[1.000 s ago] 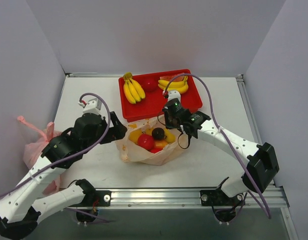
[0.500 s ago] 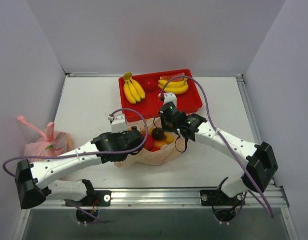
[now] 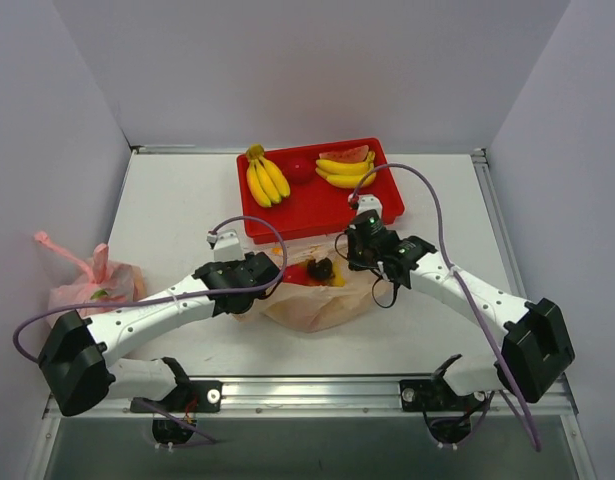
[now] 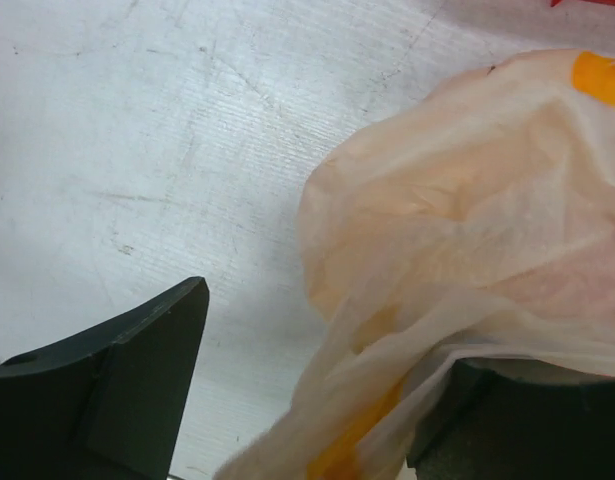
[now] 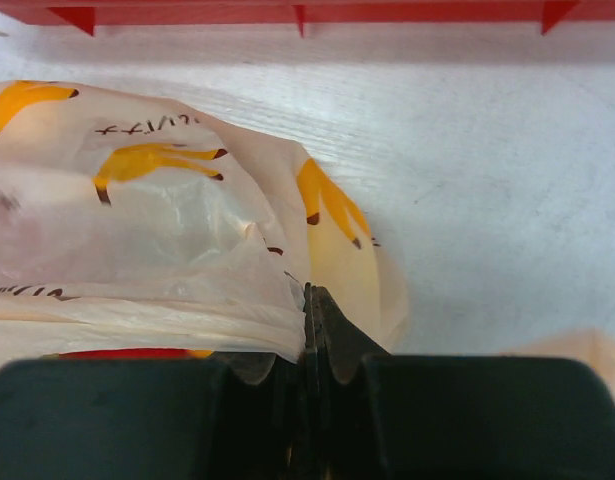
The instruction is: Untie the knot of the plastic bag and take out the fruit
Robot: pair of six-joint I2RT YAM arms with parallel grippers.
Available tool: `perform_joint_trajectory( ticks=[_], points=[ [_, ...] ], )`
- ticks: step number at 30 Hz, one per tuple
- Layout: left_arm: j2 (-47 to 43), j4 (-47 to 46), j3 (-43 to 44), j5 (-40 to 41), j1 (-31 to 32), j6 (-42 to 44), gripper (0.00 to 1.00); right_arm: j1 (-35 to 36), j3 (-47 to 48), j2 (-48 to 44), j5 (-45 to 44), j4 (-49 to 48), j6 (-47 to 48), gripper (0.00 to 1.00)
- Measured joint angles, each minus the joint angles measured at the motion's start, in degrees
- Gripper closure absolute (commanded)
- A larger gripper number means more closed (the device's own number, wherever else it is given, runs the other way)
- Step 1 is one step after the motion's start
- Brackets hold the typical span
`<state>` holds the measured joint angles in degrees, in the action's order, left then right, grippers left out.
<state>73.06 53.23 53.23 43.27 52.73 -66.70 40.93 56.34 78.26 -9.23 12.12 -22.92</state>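
Plastic bag [image 3: 322, 300] film is getting pinched in my fully closed right gripper [image 5: 309, 305]. My left gripper [image 4: 327, 350] is gaping wide around its left edge, gripping nothing yet. It's sitting mid-table, just near of the red tray [image 3: 307, 205]. I'm thinking grab film only and spread gently, so the fruit [image 3: 320, 268] isn't rolling out.

plastic bag [image 3: 322, 302] crumpled, mouth open, between left gripper [image 3: 277, 283] and right gripper [image 5: 310, 300], rim pinched by right; fruit [image 3: 320, 267] inside: dark, red, orange pieces

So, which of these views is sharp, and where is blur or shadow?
Top external view: sharp, evenly lit, the plastic bag clear. Left wrist view: bag film slightly soft, left gripper dark. Right wrist view: banana print crisp, right gripper dark, little detail.
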Motion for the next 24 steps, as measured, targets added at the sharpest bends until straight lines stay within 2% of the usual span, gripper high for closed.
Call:
perform_joint_trajectory(
  ticks=[4, 6, 7, 9, 10, 11, 12, 13, 14, 18, 20, 24],
  points=[
    [-2.19, -3.91, -3.56, -3.17, -3.87, 4.13, 0.39, -7.78, -2.8, -1.05, 6.67, -1.64, 0.15, 0.97],
    [-3.72, -5.53, -4.42, -4.92, -5.03, 6.38, 0.54, -11.02, -3.15, -0.72, 10.43, -2.32, 0.2, 0.96],
    [-4.57, -7.02, -4.55, -6.34, -5.55, 8.33, 0.63, -12.13, -3.17, -0.44, 12.04, -2.78, 0.22, 0.96],
    [-6.16, -9.51, -4.55, -8.79, -6.4, 12.15, 0.93, -13.7, -2.97, 0.72, 14.78, -3.8, 0.35, 0.96],
    [-7.1, -10.54, -4.55, -9.92, -6.78, 14.14, 1.0, -14.4, -2.64, 1.79, 15.76, -4.24, 0.44, 0.95],
    [-8.0, -11.37, -4.55, -11.1, -7.04, 16.33, 1.0, -15.04, -2.16, 3.08, 16.65, -4.46, 0.55, 0.92],
    [-8.87, -12.02, -4.5, -12.24, -7.23, 18.4, 1.0, -15.76, -1.2, 4.85, 17.55, -4.48, 0.72, 0.79],
    [-9.73, -12.39, -4.44, -13.29, -7.37, 20.22, 1.0, -16.31, -0.28, 6.27, 18.16, -4.5, 0.92, 0.71],
    [-10.58, -12.35, -4.31, -14.1, -7.56, 21.68, 1.0, -16.79, 0.63, 7.45, 18.64, -4.33, 1.25, 0.57],
    [-13.27, -11.82, -3.17, -16.83, -8.26, 25.2, 1.0, -17.29, 5.73, 8.55, 19.78, -0.81, 3.28, 0.3],
    [-14.03, -11.82, -2.4, -18.21, -8.31, 25.42, 1.0, -16.09, 8.79, 7.34, 19.67, 0.81, 4.33, 0.23],
    [-14.08, -11.67, -1.9, -20.15, -8.31, 24.96, 1.0, -9.64, 14.27, 2.25, 17.64, 5.35, 6.75, 0.23]
  ],
)
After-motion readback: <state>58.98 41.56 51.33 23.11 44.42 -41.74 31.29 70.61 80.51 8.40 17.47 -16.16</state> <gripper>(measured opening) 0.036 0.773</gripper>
